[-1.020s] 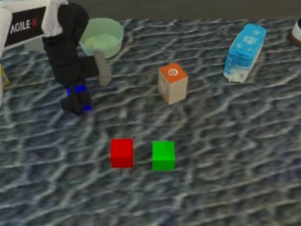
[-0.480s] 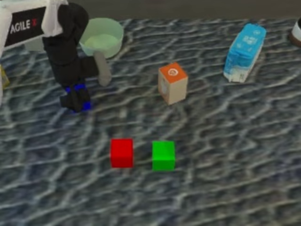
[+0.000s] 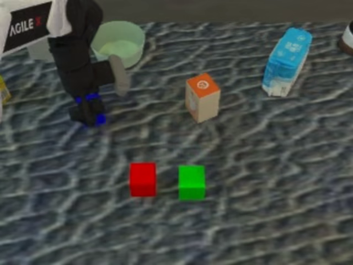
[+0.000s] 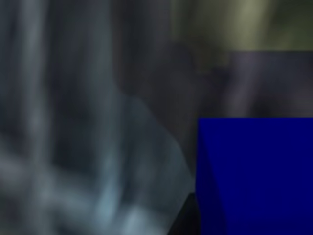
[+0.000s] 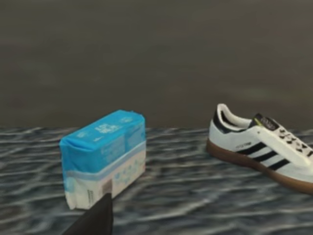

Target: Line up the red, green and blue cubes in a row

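Blue cube point(image 4: 254, 176), pinched in the left gripper point(image 3: 88, 113) fingers, has drifted toward the tabletop's far-left corner, away from the red cube point(image 3: 143, 179) and green cube point(image 3: 191, 182).

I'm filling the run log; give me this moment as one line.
left pincer: shut on blue cube, far left | red cube, green cube: side by side, apart | right arm: out of top view
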{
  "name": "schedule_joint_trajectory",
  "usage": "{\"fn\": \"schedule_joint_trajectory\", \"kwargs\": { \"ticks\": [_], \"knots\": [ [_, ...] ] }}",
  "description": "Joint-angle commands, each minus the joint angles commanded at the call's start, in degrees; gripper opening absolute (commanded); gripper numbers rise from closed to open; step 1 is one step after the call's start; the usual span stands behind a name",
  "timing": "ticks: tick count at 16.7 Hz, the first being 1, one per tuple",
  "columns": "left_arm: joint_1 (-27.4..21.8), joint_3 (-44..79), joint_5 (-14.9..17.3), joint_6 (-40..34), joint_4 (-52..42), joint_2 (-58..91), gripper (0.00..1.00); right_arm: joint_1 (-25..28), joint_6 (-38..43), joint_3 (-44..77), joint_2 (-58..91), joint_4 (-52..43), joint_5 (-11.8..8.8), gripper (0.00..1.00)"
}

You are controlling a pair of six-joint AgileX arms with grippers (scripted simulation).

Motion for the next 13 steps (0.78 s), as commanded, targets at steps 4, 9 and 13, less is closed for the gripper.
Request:
{"fn": "schedule_joint_trajectory", "kwargs": {
  "ticks": [4,9,13],
  "knots": [
    [0.6,6.4,0.0,0.0,-9.1,-1.8,0.0,0.0,0.0,0.0,0.0,0.0,0.0,1.0],
    [0.8,8.4,0.1,-0.1,-11.4,-2.6,0.0,0.0,0.0,0.0,0.0,0.0,0.0,1.0],
    [-1.7,9.3,0.0,-1.2,-11.8,-2.0,0.0,0.0,0.0,0.0,0.0,0.0,0.0,1.0]
  ]
}}
